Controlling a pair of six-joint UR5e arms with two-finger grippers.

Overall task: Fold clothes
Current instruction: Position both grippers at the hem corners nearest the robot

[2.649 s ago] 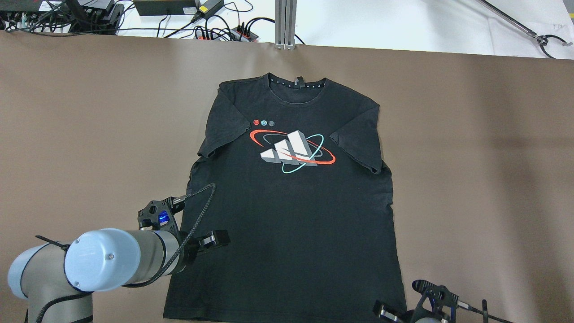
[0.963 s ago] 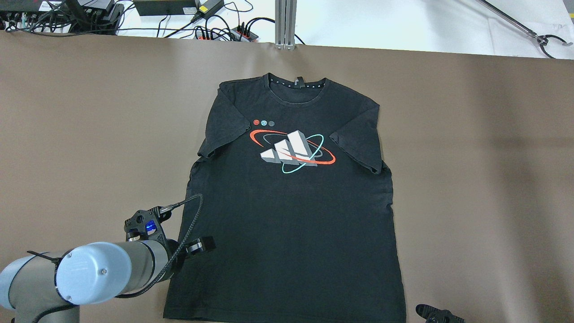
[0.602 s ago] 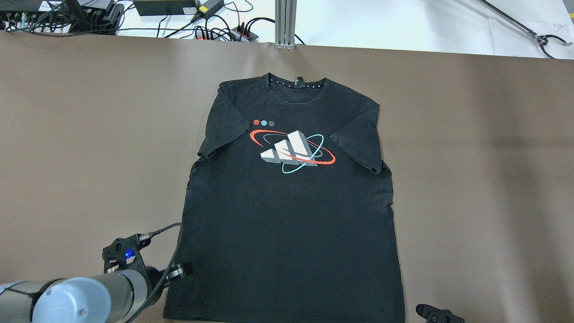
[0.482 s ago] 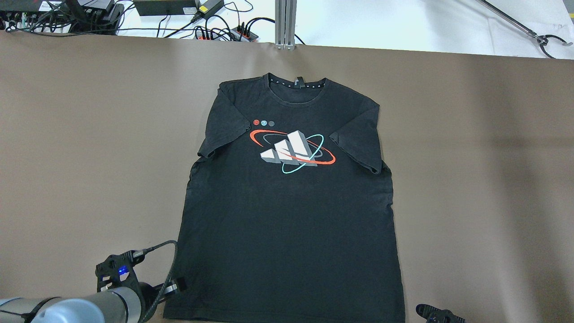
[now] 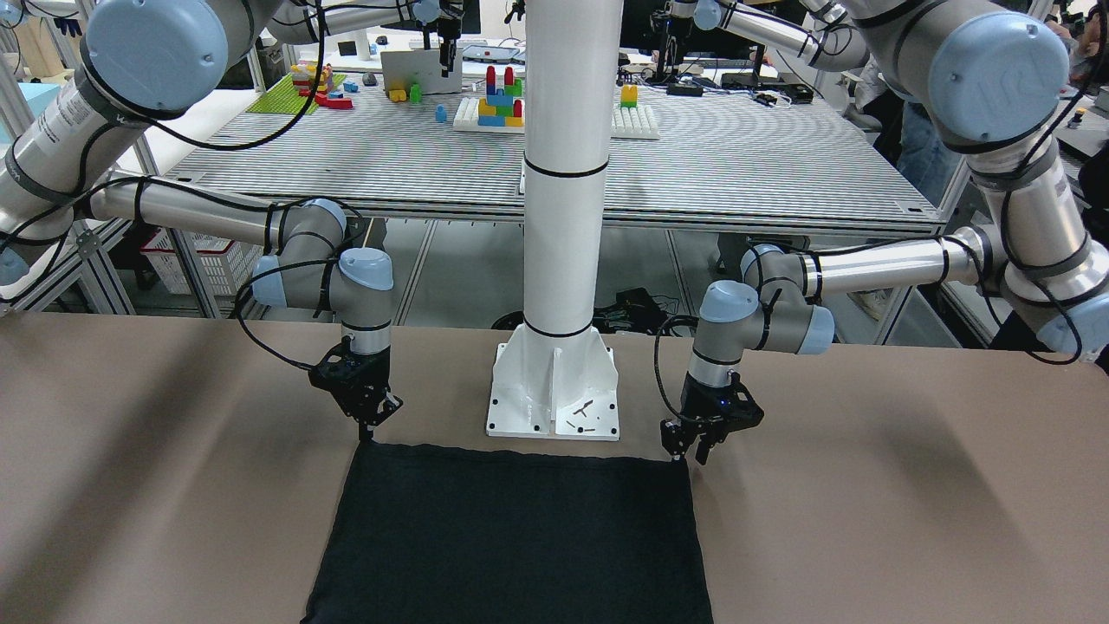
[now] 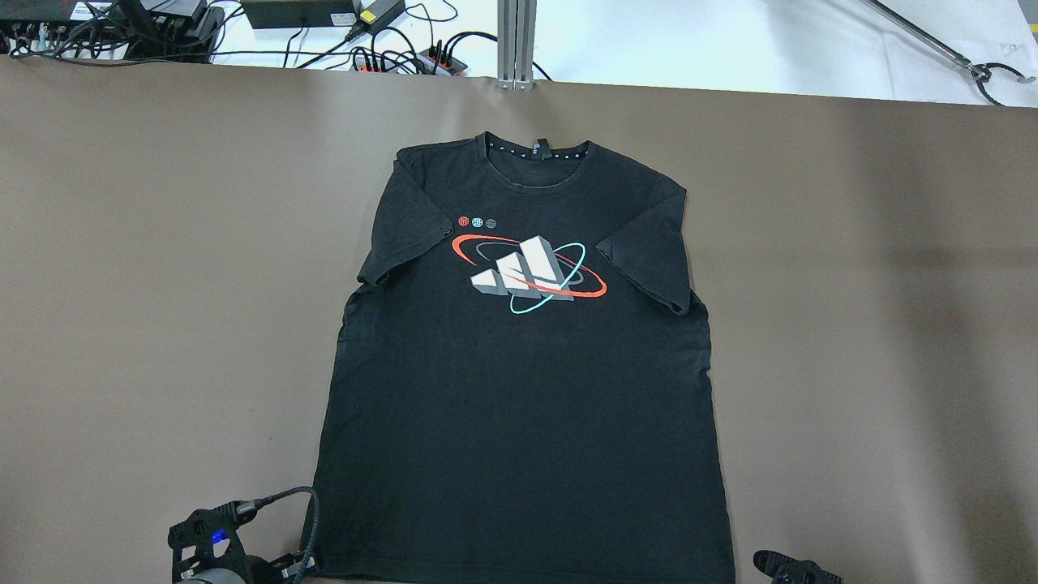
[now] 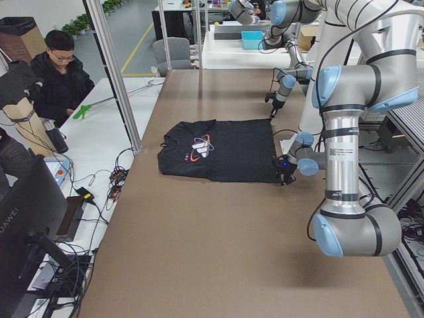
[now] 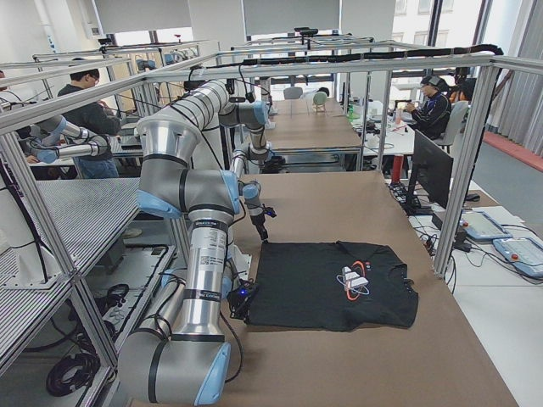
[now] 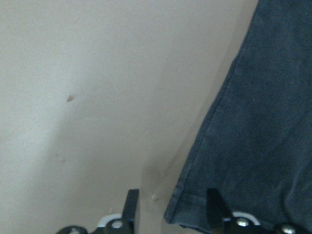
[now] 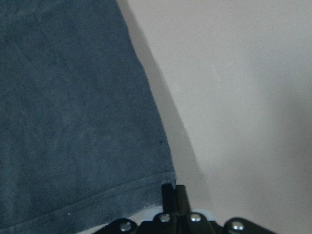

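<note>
T-shirt (image 6: 519,389), black with a red, white and turquoise chest print (image 6: 527,272), lies spread flat and face up on the brown-covered table (image 6: 851,324), its collar (image 6: 539,154) pointing away from the robot and both short sleeves folded down over the body. The bottom hem (image 5: 520,449) runs along the robot's edge of the table, just in front of the base plate (image 5: 554,390) of the white pillar (image 5: 567,173) between the two arms.

Both arms reach down to that hem, one at each corner. The left gripper (image 5: 696,449) hangs at the shirt's left hem corner with its jaws parted. Its wrist camera shows one finger (image 9: 130,202) over bare table and the other (image 9: 214,207) over the fabric, with the corner of the hem lying between them.

The right gripper (image 5: 367,431) points straight down at the opposite hem corner, its tip meeting the cloth. Its fingers (image 10: 179,195) stand drawn together into a narrow point right at the corner's edge. Whether any fabric is caught between them cannot be told.

From the overhead camera only the tops of the two grippers show at the lower edge, either side of the hem. A person (image 7: 59,73) sits at a white bench beyond the far long side of the table.
</note>
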